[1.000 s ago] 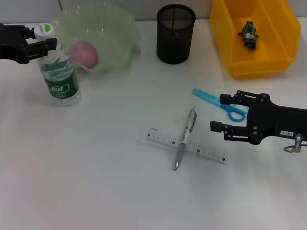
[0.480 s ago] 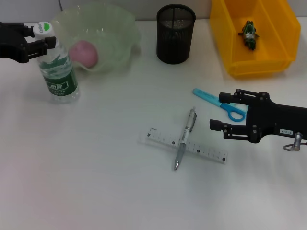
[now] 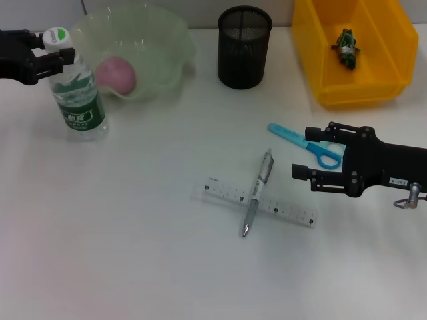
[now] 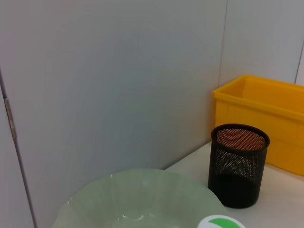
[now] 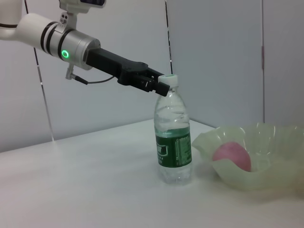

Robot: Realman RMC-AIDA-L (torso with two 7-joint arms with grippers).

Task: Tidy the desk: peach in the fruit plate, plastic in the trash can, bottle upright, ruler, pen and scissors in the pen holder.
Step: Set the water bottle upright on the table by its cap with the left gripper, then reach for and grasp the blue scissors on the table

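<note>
The clear bottle (image 3: 79, 93) with a green label stands upright at the far left, and my left gripper (image 3: 55, 52) is shut around its neck just under the white-green cap (image 4: 221, 222). From the right wrist view the same bottle (image 5: 174, 142) shows upright, pinched by the left gripper (image 5: 159, 85). A pink peach (image 3: 117, 73) lies in the pale green fruit plate (image 3: 167, 47). The silver pen (image 3: 257, 193) lies across the clear ruler (image 3: 287, 213) mid-table. Blue scissors (image 3: 293, 139) lie beside my right gripper (image 3: 303, 155), which is open, its upper finger over the handles. The black mesh pen holder (image 3: 244, 47) stands at the back.
A yellow bin (image 3: 313, 73) at the back right holds a green plastic wrapper (image 3: 347, 47). The plate (image 4: 137, 190), pen holder (image 4: 236, 166) and bin (image 4: 266, 114) stand before a grey wall. White table stretches across the front and left.
The left gripper and the bottle in it have shifted a little left and back, and the bottle stands as straight as before. The right arm has hardly moved.
</note>
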